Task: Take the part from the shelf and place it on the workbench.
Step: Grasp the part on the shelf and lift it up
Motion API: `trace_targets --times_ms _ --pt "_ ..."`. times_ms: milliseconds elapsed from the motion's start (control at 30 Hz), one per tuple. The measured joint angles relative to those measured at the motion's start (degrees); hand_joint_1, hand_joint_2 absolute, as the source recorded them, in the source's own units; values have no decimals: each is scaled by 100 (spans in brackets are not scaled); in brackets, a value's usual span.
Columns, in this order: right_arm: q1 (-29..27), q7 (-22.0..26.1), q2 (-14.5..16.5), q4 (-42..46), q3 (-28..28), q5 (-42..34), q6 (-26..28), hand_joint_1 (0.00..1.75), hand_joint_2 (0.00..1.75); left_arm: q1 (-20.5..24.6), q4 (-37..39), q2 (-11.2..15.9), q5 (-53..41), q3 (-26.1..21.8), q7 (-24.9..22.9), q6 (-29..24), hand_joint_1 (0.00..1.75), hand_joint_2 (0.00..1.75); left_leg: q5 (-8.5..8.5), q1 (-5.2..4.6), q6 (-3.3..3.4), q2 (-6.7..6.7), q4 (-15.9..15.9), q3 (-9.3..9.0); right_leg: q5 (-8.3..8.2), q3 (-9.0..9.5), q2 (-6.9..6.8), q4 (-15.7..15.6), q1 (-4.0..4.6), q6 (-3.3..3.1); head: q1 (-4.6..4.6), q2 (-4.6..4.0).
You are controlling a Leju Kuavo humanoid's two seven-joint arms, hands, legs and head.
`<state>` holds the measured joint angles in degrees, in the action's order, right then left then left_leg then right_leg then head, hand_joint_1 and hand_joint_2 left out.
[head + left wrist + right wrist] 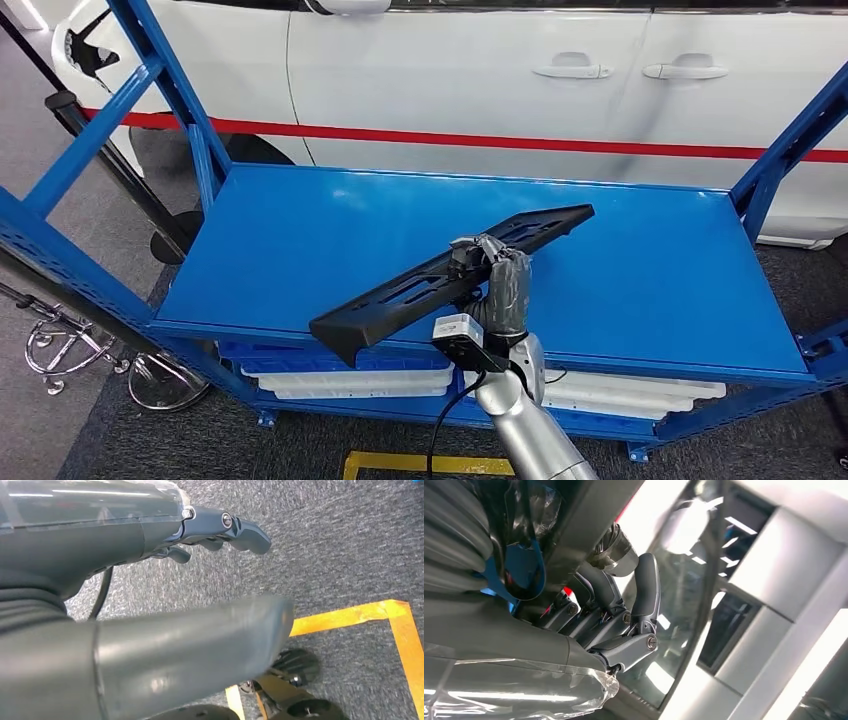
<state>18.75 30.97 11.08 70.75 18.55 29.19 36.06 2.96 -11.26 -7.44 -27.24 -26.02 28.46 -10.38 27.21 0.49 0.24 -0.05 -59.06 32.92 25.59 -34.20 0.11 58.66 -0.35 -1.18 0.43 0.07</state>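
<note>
A blue shelf [300, 230] spanned the head view, its frame rising at the upper left, with a white car [480, 70] behind it along the top. White parts [350, 380] lay on the lower tier, lower left of centre. At centre, the right hand [490, 262] gripped the long black part [400, 292], held tilted above the shelf surface, its lower end toward the lower left. In the left wrist view, the left hand [220, 530] held nothing, fingers loosely apart over grey carpet [340, 555] and a yellow floor marking [370, 612].
</note>
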Motion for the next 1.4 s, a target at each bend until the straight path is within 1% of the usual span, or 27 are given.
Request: trace_targets --times_ms 67,133,167,200,233,300,367,433,500,567,633,667,700,733,800,867,967,1033,1067,1133,1167,1200,1233,1300,1333,1367,1400 --pt "-80 20 -10 260 233 -43 -30 175 175 0 0 2 7 -44 18 -7 0 175 308 18 -64 2 -514 229 -8 15 -4 -25 -24 -53 -1 0" --pt "-175 23 -32 490 455 1 4 175 175 -5 0 1 16 -89 25 -8 0 175 625 30 -111 3 -1247 586 3 12 -12 -17 -20 -78 -1 0" --pt "-221 9 -51 595 557 36 28 175 175 -13 0 1 18 -115 28 -8 0 175 656 32 -120 3 -1449 692 11 12 -13 -11 -17 -82 -1 0" --pt "-253 -8 -70 691 652 65 51 175 175 -22 0 1 17 -138 30 -7 0 131 576 32 -119 3 -1436 696 19 15 -12 -5 -14 -82 -1 0" --pt "-272 -25 -90 779 738 82 68 175 175 -28 0 1 16 -157 32 -7 0 87 397 31 -105 3 -1191 588 26 22 -8 1 -12 -77 -1 1" --pt "-280 -34 -120 930 864 33 78 175 175 -24 0 3 7 -180 36 -7 0 0 20 17 -47 3 -392 209 41 38 -1 7 0 -56 -1 1" --pt "-278 -21 -158 1075 932 -132 52 175 175 -13 0 4 -11 -199 50 -7 0 0 -118 -12 20 1 73 -4 47 35 -3 13 14 -10 0 0" --pt "-276 5 -219 1260 967 -366 -35 175 175 -18 0 5 -23 -224 69 -8 0 0 -119 -33 72 -6 129 -13 38 31 -7 1 15 54 0 0" --pt "-271 36 -300 1511 983 -609 -188 175 175 -29 0 1 -27 -263 81 -13 0 0 -160 -7 142 -2 189 -36 85 24 -7 39 12 120 1 0" --pt "-260 68 -417 1815 1008 -853 -380 175 175 -26 0 -4 -30 -305 88 -30 0 0 -197 22 212 8 246 -61 358 -154 -6 451 6 168 1 0" --pt "-278 106 -569 2122 1057 -1074 -564 175 175 -27 0 -4 -26 -344 96 -52 0 0 -196 15 240 9 247 -58 731 -517 -6 1218 -5 199 1 0" --pt "-302 129 -643 2272 1086 -1159 -636 175 175 -31 0 -4 -22 -366 100 -62 0 0 -191 13 242 8 244 -59 818 -663 -7 1510 -10 212 2 0" --pt "-328 158 -709 2419 1116 -1213 -689 175 175 -37 0 -7 -17 -390 108 -71 0 44 -185 13 240 5 239 -62 791 -718 -7 1606 -16 220 2 0" --pt "-354 188 -769 2576 1154 -1248 -730 175 175 -42 0 -10 -10 -415 117 -80 0 87 -176 13 234 1 232 -69 656 -663 -8 1479 -24 223 1 0" --pt "-400 261 -874 2897 1245 -1289 -796 175 175 -48 0 -21 8 -459 150 -105 0 175 -138 12 203 -8 195 -83 258 -306 -10 735 -41 208 2 0" --pt "-463 338 -969 3212 1361 -1314 -837 175 175 -43 0 -29 22 -501 193 -147 0 175 -88 -8 145 -20 131 -70 66 -34 -9 157 -33 168 1 0" --pt "-590 414 -1089 3589 1533 -1318 -891 175 175 -43 0 -32 28 -572 239 -224 0 175 -53 -7 47 -24 111 -62 75 8 -1 53 -12 74 -1 0" --pt "-654 438 -1151 3777 1643 -1320 -924 175 175 -42 0 -34 33 -605 264 -275 0 175 75 11 -17 -20 -42 -13 62 32 -6 17 -29 2 -1 0" --pt "-684 451 -1176 3851 1702 -1323 -929 175 175 -42 0 -37 37 -617 279 -295 0 175 230 20 -45 -18 -293 94 58 42 -11 3 -40 -25 -2 0" --pt "-759 473 -1223 3949 1840 -1327 -927 175 175 -48 0 -45 57 -648 318 -313 0 175 597 32 -90 -14 -1037 430 64 44 -17 2 -32 -53 -2 0" --pt "-805 480 -1247 3973 1910 -1334 -921 175 175 -53 0 -47 74 -669 346 -311 0 175 705 36 -101 -14 -1362 589 67 44 -18 5 -25 -57 -2 0" --pt "-851 479 -1268 3984 1964 -1342 -913 175 175 -57 0 -49 93 -693 377 -308 0 175 702 36 -101 -14 -1500 664 69 46 -16 7 -18 -59 -2 0" --pt "-892 477 -1286 3987 2003 -1350 -904 175 175 -60 0 -50 113 -718 409 -303 0 175 589 34 -87 -14 -1419 636 72 52 -14 9 -11 -60 -2 0" --pt "-938 474 -1317 3987 2041 -1365 -893 175 175 -59 0 -50 134 -755 455 -296 0 175 182 21 -16 -13 -690 301 79 76 -6 10 2 -58 -2 0" --pt "-946 474 -1328 3987 2054 -1370 -893 175 175 -55 0 -50 140 -767 467 -295 0 175 36 3 26 -10 -301 119 85 84 -3 12 16 -48 -1 0" --pt "-950 473 -1337 3987 2062 -1375 -892 175 175 -49 0 -52 143 -779 478 -293 0 175 -48 -15 62 -7 -29 -10 87 88 -1 12 22 -27 -1 0" --pt "-954 472 -1345 3987 2071 -1381 -892 175 175 -45 0 -54 147 -790 486 -293 0 175 -64 -33 89 -5 100 -68 87 88 -3 10 23 0 -1 0"
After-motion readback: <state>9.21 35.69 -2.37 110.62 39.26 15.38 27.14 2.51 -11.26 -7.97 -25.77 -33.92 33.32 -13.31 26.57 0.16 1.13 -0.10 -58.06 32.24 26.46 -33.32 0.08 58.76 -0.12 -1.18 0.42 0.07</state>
